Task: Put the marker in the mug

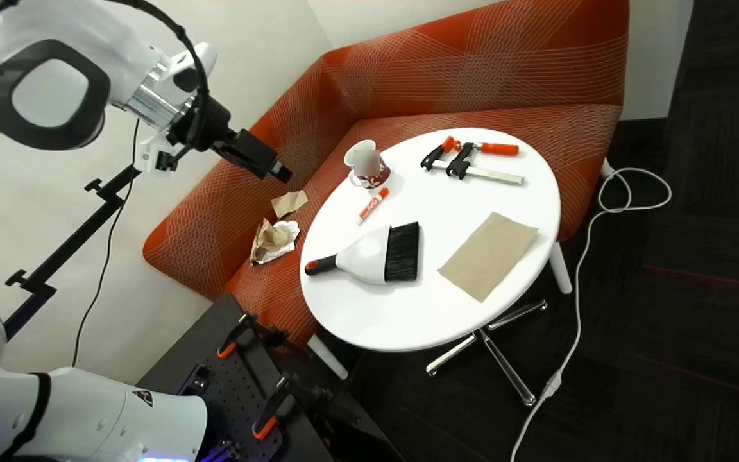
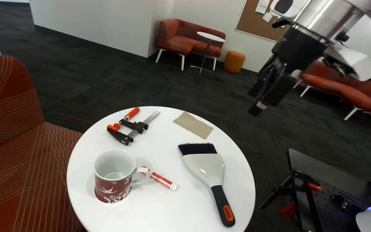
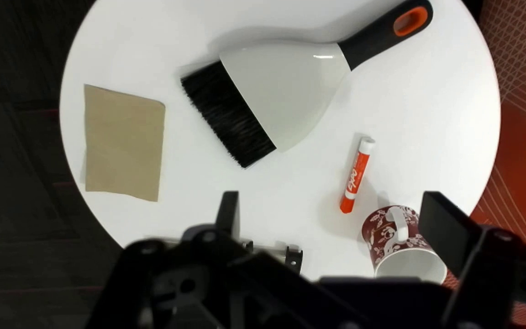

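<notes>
My gripper (image 3: 331, 198) is wide, its jaws standing well apart in the wrist view, and I have it up off the table (image 3: 450, 123). The marker (image 3: 355, 176) lies flat on that white top, near the mug (image 3: 384, 233) but apart from it, its orange end nearer the mug. Along the orange barrel I can read EXPO in white letters. The mug stands upright, handle on the marker's side; in an exterior view I make out a white bird (image 2: 107, 190) on its dark red lower part, and in an exterior view a grey blurred patch (image 1: 367, 162) covers some of it. I also have a hand brush (image 3: 286, 98) on the table, a tan sheet (image 3: 123, 144) off its bristle end, and a clamp (image 1: 457, 168) whose pale mark (image 2: 123, 140) is too small to read. So are the triangular sticker (image 1: 144, 397) on the arm (image 1: 87, 414) and the papers (image 2: 262, 5) on the brown board (image 2: 251, 21).
</notes>
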`<state>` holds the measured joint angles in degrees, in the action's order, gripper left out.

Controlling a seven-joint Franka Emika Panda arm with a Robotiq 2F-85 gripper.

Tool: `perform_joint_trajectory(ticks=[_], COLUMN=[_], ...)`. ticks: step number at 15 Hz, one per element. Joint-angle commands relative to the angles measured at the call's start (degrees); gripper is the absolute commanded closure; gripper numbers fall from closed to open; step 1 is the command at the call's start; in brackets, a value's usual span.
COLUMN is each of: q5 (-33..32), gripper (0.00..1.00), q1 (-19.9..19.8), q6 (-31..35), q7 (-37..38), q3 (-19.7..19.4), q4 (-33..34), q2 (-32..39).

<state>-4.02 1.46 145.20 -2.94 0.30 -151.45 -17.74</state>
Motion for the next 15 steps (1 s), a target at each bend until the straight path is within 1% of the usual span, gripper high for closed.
perform_joint_trajectory(ticks=[1,5,8,9,11,15], q5=[0.49,0.5,-0.25,0.11,0.12,0.11], gripper=[0.0,0.0,0.0,0.0,0.0,0.0], q1=[0.19,1.1,2.28,1.83,2.12,2.05], q6=[3.57,6.04,6.36,5.52,5.53,5.53], q7=[4.36,8.55,11.48,8.97,9.08,8.99], q3=[2.02,3.34,3.64,3.11,3.1,2.87], q4=[7.94,14.72,18.84,15.46,16.32,16.18], q2=[11.88,20.91,25.5,22.17,23.62,23.45])
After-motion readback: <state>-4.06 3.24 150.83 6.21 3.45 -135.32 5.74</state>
